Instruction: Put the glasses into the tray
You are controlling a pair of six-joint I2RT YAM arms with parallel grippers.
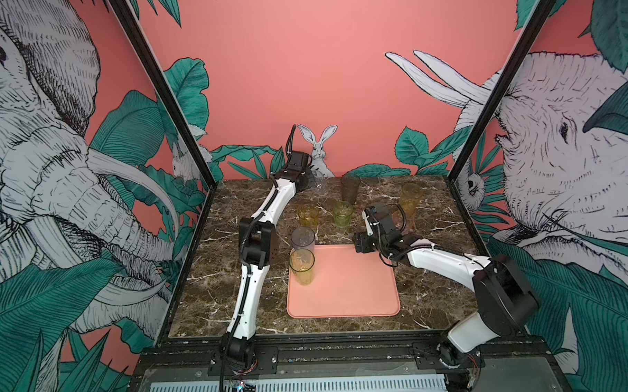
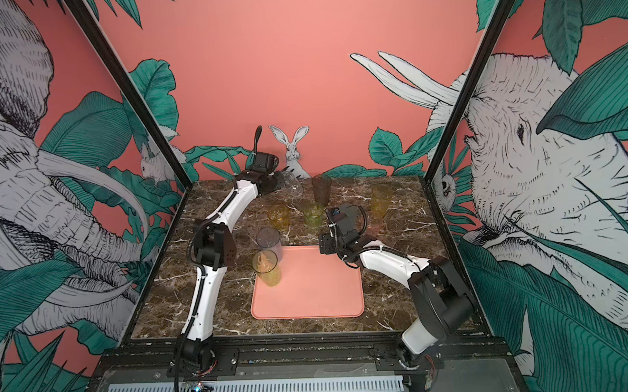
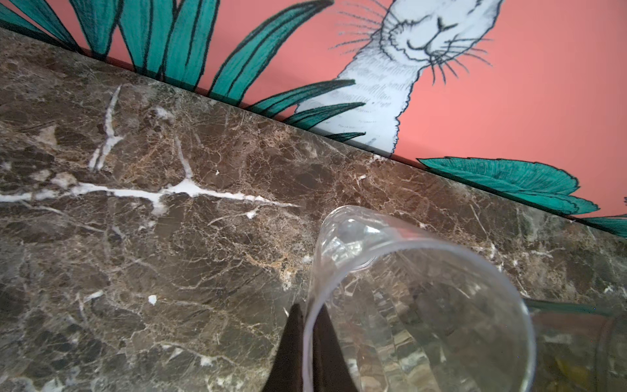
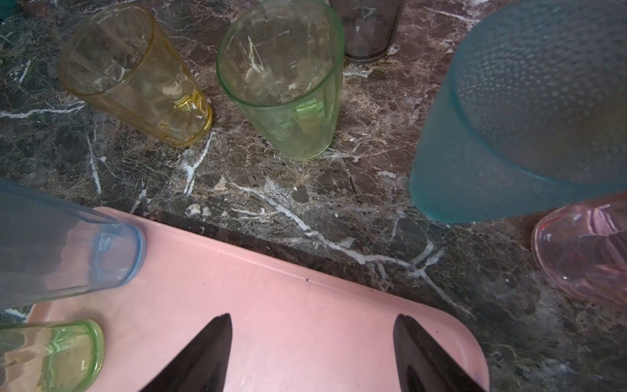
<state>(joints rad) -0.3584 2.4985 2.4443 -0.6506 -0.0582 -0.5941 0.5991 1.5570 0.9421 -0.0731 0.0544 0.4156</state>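
Note:
The salmon-pink tray (image 1: pixel 344 285) (image 2: pixel 308 287) (image 4: pixel 288 295) lies front centre. A yellow-green glass (image 1: pixel 302 265) (image 4: pixel 51 353) and a grey glass (image 1: pixel 303 240) (image 4: pixel 68 244) stand at its far-left corner. At the back wall my left gripper (image 3: pixel 309 325) (image 1: pixel 306 181) is shut on the rim of a tilted clear glass (image 3: pixel 424 305) (image 1: pixel 320 185), one finger inside and one outside. My right gripper (image 4: pixel 312 317) (image 1: pixel 361 243) hangs open and empty over the tray's far-right corner. Beside it stand a frosted blue-grey glass (image 4: pixel 526 118) and a pink glass (image 4: pixel 583 251).
On the marble behind the tray stand a short amber glass (image 1: pixel 308 214) (image 4: pixel 135 74), a short green glass (image 1: pixel 342 213) (image 4: pixel 285 78), a tall smoky dark glass (image 1: pixel 350 188) and a tall amber glass (image 1: pixel 410 197). Black frame posts and walls close in the table.

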